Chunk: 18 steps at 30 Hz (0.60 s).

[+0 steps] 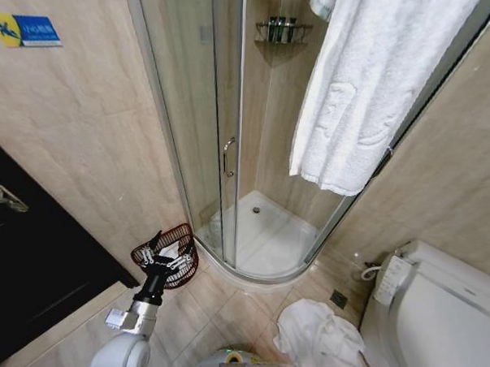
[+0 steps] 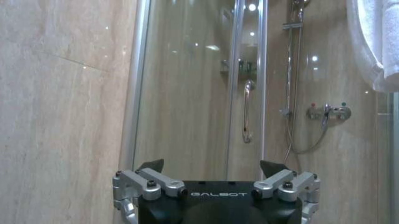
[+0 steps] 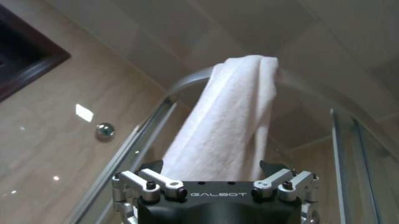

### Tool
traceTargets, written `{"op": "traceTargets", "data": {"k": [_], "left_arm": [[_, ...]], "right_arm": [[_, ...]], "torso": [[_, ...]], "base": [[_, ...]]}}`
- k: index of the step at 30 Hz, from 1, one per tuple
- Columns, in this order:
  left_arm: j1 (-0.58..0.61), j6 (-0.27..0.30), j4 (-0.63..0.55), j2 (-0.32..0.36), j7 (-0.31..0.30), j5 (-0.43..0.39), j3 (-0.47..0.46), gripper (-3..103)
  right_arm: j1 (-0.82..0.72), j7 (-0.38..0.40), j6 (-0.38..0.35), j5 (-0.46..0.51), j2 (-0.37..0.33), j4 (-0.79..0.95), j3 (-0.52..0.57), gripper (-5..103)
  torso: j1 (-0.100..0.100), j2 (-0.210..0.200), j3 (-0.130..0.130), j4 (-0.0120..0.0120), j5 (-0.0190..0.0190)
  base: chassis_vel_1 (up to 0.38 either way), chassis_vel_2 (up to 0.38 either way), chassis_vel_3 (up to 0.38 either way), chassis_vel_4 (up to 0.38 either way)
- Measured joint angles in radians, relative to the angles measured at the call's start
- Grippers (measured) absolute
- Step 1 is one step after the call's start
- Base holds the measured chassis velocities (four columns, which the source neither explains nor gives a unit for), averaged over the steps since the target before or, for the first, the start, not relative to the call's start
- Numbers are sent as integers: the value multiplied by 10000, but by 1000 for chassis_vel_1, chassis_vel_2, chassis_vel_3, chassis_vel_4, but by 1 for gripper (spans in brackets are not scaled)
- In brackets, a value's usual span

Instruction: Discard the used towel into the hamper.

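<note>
I see the hamper [image 1: 175,247], a dark reddish-brown wire basket, standing on the tiled floor [image 1: 223,313] against the wall, just beside the curved base of the shower enclosure [image 1: 230,150]. Something white lies inside it. My left tool [image 1: 162,259] sits right in front of the hamper's rim in the head view, overlapping it, arm stretched out from the lower left. In the left wrist view the left tool's fingers [image 2: 151,164] stand spread apart with nothing between them, pointing at the glass shower door and its handle [image 2: 247,110].

A crumpled white towel [image 1: 320,337] lies on the floor near the toilet [image 1: 434,322], well apart from the hamper. A second white towel [image 1: 371,83] hangs over the top rail of the shower enclosure.

In the right wrist view my right tool [image 3: 212,169] points up toward that hanging towel, fingers spread and holding nothing; I cannot tell whether it touches the cloth.

A corner shelf [image 1: 282,31] with small bottles sits inside the shower.
</note>
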Motion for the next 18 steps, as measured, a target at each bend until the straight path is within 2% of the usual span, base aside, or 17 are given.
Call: {"op": "traceTargets", "data": {"k": [1,5,10,12,18], "left_arm": [[0,0,0,0,0,0,0,100],[0,0,0,0,0,0,0,100],[0,0,0,-1,1,0,-1,100],[0,0,0,0,0,0,0,100],[1,0,0,-1,1,0,0,100]], "right_arm": [[0,0,0,0,0,0,0,100],[1776,634,-471,585,-1004,-807,-1242,100],[2287,796,-921,1317,-1422,-1101,-1388,100],[2184,502,-1002,1813,-1818,-1506,-1125,100],[2230,536,-983,2071,-1901,-1431,-904,100]], "torso": [[0,0,0,0,0],[1,0,0,3,-4],[-1,0,-1,0,-3],[-2,0,-1,0,1],[-1,0,-1,0,-6]], "base": [[0,0,0,0],[0,0,0,0],[0,0,0,0],[0,0,0,0],[0,0,0,0]]}}
